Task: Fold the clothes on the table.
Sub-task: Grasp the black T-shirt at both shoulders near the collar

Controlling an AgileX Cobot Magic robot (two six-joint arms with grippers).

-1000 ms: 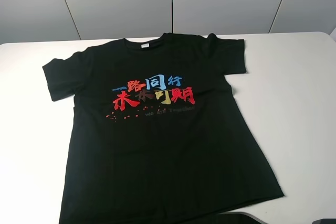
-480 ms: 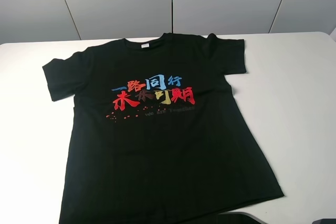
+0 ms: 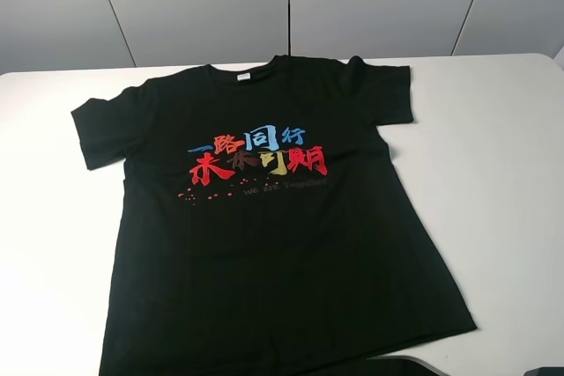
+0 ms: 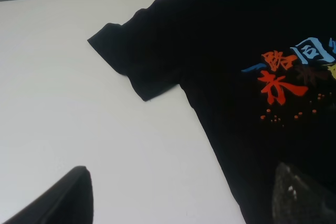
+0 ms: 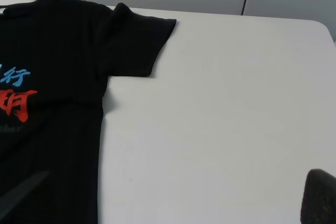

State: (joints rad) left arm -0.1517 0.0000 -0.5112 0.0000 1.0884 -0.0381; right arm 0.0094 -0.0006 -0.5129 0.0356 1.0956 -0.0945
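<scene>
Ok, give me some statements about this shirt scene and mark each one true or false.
1. The T-shirt lies spread out on the table, print up. True.
2. Its neck label is red. False: it is white.
3. One sleeve is folded over the chest. False: both sleeves lie out flat.
4. The collar points toward the grey wall panels. True.
5. The left fingers grip the hem. False: they stand apart, holding nothing.

T-shirt (image 3: 273, 244): lower hem cut off by the high view's bottom edge; grey lettering (image 3: 282, 189) beneath the coloured characters too small to read. Left gripper (image 4: 181, 192), right gripper (image 5: 178, 187): only blurred fingertips, cropped at each wrist view's edge.
</scene>
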